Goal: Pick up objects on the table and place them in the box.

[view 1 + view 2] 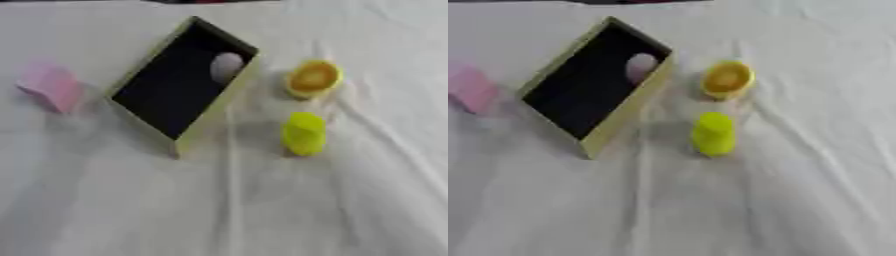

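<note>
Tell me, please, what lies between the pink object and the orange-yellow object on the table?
The box, holding a white object, lies between the pink object and orange-yellow object; the left eye view shows it best.

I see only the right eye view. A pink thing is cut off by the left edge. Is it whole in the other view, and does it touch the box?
Observer: In the left eye view the pink block shows whole. It stands apart from the box, with a strip of white cloth between them.
Operator: Does anything else lie to the left of it?
Observer: No, only the cloth shows from the block to that view's left edge.
</note>
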Robot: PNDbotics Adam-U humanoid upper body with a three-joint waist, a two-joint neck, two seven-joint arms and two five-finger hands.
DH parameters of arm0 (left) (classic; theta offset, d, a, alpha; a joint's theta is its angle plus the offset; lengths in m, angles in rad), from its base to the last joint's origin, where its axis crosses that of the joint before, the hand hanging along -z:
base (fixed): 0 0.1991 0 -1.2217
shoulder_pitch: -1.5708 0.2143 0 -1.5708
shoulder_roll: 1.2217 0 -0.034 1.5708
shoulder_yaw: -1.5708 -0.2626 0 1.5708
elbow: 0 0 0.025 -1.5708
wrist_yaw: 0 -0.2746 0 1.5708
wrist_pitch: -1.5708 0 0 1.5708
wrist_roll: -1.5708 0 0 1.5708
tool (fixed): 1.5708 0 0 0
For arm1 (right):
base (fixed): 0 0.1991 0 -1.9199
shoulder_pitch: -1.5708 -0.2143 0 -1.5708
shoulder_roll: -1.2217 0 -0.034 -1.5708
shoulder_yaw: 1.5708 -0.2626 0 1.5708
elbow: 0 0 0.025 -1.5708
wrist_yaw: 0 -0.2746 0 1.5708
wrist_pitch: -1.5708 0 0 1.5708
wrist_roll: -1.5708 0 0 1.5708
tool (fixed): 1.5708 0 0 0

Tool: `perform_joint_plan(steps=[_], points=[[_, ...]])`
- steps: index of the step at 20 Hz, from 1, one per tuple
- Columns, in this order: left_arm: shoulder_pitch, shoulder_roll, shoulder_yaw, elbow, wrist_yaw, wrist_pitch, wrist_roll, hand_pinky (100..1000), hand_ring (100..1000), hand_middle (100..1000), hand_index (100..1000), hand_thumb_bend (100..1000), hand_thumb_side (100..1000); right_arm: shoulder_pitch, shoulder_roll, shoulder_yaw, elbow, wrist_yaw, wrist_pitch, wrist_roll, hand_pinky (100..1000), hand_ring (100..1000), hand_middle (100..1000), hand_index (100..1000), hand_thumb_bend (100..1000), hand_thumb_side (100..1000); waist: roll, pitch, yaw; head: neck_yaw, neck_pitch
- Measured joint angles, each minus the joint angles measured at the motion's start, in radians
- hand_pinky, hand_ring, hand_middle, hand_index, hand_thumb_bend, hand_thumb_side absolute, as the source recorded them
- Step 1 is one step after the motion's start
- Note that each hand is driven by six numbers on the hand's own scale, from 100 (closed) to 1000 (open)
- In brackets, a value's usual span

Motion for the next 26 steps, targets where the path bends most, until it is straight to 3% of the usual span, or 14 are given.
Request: perform_joint_plan(steps=[7,8,9,11,16,19,22,26], points=[[0.000,-0.001,0.000,0.000,0.000,0.000,-0.001,682,622,698,845,299,497,0.000,0.000,0.000,0.000,0.000,0.001,0.001,912,916,764,912,100,687,0.000,0.000,-0.001,-0.005,0.000],[0.001,0.002,0.000,0.000,0.000,0.002,0.000,681,620,699,845,254,505,0.000,0.000,0.000,0.000,0.000,0.000,0.001,912,917,764,912,100,685,0.000,0.000,-0.001,-0.005,0.000],[0.004,0.010,0.000,0.000,-0.001,0.005,-0.001,680,618,699,845,291,489,0.001,0.000,0.000,0.000,0.000,0.000,0.001,912,917,763,912,100,686,0.000,0.000,-0.001,-0.006,0.000],[0.018,0.043,-0.003,0.000,-0.004,0.017,-0.005,677,611,700,845,277,480,0.010,-0.003,-0.001,0.000,0.000,0.000,0.001,912,918,762,912,100,684,0.002,0.000,-0.001,-0.006,0.001],[0.068,0.192,-0.022,0.000,-0.020,0.087,-0.024,677,606,707,852,259,481,0.043,-0.046,0.001,0.000,0.011,-0.007,0.002,909,916,763,912,100,677,0.013,-0.002,0.000,-0.007,0.010],[0.094,0.303,-0.037,0.010,-0.027,0.144,-0.046,688,624,734,879,238,518,0.065,-0.081,0.001,0.000,0.019,-0.016,0.001,909,918,763,913,100,675,0.014,-0.017,0.000,-0.005,0.022],[0.120,0.413,-0.054,0.057,-0.037,0.193,-0.097,705,649,755,894,239,522,0.086,-0.118,0.002,0.000,0.017,-0.021,0.000,908,917,763,912,100,672,0.013,-0.031,-0.001,-0.001,0.035],[0.130,0.521,-0.069,0.138,-0.070,0.225,-0.200,745,698,781,912,285,457,0.120,-0.165,0.002,0.000,0.014,-0.027,-0.004,904,916,763,912,100,665,0.011,-0.044,0.001,0.000,0.045]])
